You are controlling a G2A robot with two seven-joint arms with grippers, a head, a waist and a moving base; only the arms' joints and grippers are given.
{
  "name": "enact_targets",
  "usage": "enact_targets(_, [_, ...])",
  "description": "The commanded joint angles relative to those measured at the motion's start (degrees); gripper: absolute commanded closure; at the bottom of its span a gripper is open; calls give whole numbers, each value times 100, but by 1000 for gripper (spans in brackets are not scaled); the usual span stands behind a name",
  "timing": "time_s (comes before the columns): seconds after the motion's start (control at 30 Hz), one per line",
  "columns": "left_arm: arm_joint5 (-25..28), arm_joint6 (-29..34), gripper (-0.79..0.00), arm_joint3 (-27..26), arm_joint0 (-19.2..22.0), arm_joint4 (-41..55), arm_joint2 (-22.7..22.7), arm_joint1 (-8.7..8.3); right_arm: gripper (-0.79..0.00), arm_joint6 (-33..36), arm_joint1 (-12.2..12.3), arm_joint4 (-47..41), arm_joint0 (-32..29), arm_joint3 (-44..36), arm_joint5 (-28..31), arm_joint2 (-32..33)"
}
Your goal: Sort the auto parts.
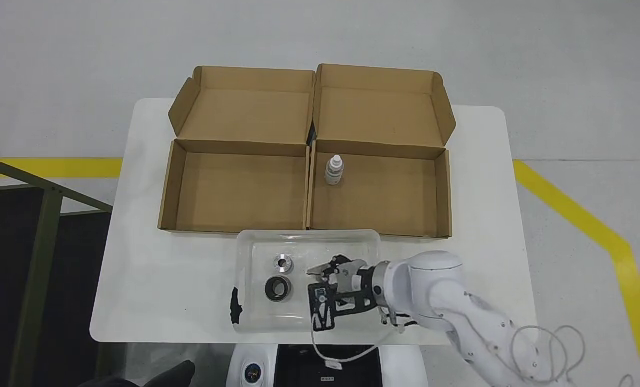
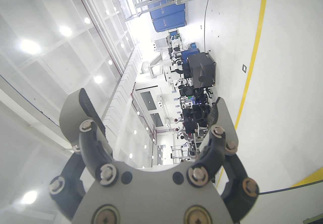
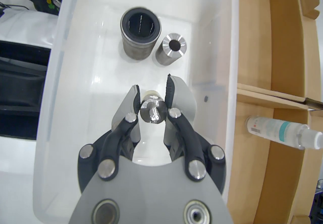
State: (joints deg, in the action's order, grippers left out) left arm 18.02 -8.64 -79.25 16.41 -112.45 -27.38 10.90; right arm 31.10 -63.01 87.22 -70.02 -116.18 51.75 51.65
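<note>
In the bin (image 1: 300, 237), the collet (image 3: 171, 49) stands just behind the sleeve (image 3: 140, 33) — the stud (image 3: 152, 111), clamped in the right gripper (image 3: 152, 83), to their right. Behind the bin: left box (image 1: 240, 192), right box (image 1: 390, 197) — bottle (image 1: 335, 170) in the latter.

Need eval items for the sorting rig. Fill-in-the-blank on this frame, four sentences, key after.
1. The right gripper is ____ on a small metal part.
2. Near it, ____ cylinders stand upright in the clear bin.
3. The white bottle is in the cardboard box on the robot's ____ side.
4. The left gripper, aimed at the room, is ____.
Missing: shut; two; right; open.
</note>
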Motion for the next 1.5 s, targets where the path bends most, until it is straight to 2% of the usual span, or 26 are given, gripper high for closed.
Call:
enact_targets(0.0, [0, 0, -785, 0, 0, 0, 0, 0, 0, -318, 10, 156, -6, -13, -60, 21])
enact_targets(0.33, [0, 0, -785, 0, 0, 0, 0, 0, 0, -1569, 61, 526, -153, -159, -626, 292])
enact_targets(0.57, [0, 0, -785, 0, 0, 0, 0, 0, 0, -2190, 87, 678, -130, -249, -880, 531])
enact_targets(0.77, [0, 0, -785, 0, 0, 0, 0, 0, 0, -2423, 125, 610, -139, -285, -937, 855])
enact_targets(1.1, [0, 0, -785, 0, 0, 0, 0, 0, 0, -2698, 167, 15, -211, -268, -1110, 1453])
enact_targets(1.47, [0, 0, -785, 0, 0, 0, 0, 0, 0, -2757, 180, -476, -138, 63, -1101, 1742])
